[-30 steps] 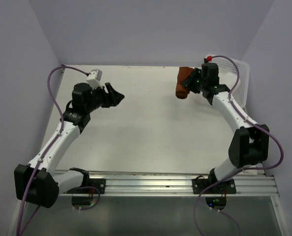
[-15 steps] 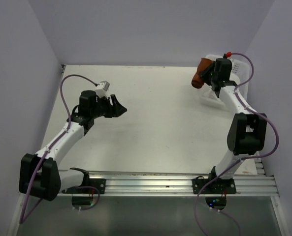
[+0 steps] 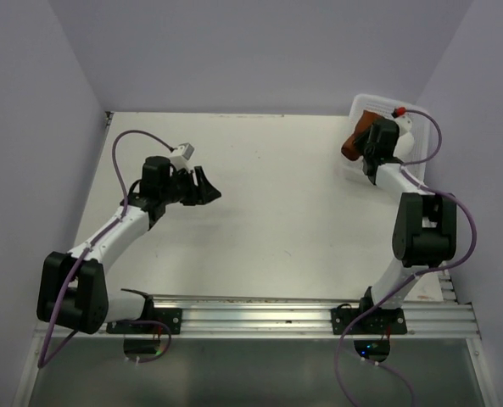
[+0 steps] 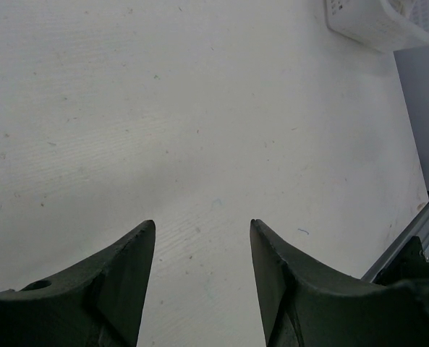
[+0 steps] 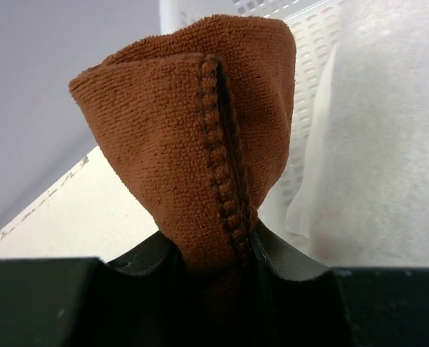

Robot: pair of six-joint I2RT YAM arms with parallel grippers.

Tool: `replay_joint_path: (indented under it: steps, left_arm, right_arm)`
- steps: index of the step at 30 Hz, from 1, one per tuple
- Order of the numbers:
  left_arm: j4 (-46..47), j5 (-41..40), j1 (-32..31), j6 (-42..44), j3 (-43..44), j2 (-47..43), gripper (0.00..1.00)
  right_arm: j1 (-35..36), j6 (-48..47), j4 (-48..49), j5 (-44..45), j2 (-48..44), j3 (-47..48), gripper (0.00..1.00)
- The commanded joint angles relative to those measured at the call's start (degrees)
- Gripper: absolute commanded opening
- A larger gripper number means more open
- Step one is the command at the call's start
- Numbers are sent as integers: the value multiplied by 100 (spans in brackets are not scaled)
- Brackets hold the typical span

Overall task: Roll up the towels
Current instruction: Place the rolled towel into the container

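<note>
One white table (image 3: 276,203) bears one white perforated basket (image 3: 387,102) at its far right corner. At the basket's near-left rim, the right gripper (image 5: 214,249) pinches one bunched rust-brown towel (image 5: 185,123). Well left of the basket, the left gripper (image 4: 202,225) stands parted and empty above bare table.

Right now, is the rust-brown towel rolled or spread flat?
Rolled: the rust-brown towel is a compact bundle pinched in the right gripper, held at the white basket edge.
</note>
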Motion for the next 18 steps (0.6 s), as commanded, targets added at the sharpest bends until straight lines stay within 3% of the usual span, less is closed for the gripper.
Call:
replay_joint_path:
  steps: [1, 14, 17, 18]
  left_arm:
    - [219, 198, 49, 93, 172, 104, 59]
    - [298, 365, 40, 5, 190, 253, 58]
    - [298, 373, 49, 5, 172, 254, 58]
    - [298, 374, 49, -4, 155, 254, 58]
  right_arm:
    - [-204, 68, 818, 317, -30, -44, 6]
    - [-248, 42, -412, -253, 1191, 904, 11]
    - [-256, 69, -675, -193, 1333, 1045, 13]
    - [-256, 86, -763, -157, 1412, 1107, 19]
